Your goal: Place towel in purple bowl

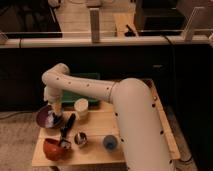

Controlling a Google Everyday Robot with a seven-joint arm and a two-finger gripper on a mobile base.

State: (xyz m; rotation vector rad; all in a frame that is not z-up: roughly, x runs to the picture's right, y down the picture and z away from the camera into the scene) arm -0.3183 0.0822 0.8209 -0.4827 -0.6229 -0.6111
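Look at the end effector (pixel 56 119): pointing down, spread wide open, gripping nothing as far as can be seen. Hanging low over the purple bowl (pixel 40 114), out at nine o'clock on the worktop (pixel 100 127). Find the towel (pixel 49 120) there too, a small pale lump lying inside the bowl, right by the tips. Hard to tell if touching or just apart.

Looks like a finished drop, so time to pull away nicely. Lift straight up with the jaws wide, to avoid pinching the cloth or dragging it out. Go slow. Check for any corner hanging over the rim. Mind the cream cup (pixel 81 107) at three o'clock from the bowl, and the long dark tool (pixel 67 131) at five o'clock. Steer clear of the red bowl (pixel 52 149) at six o'clock, close to the front edge.
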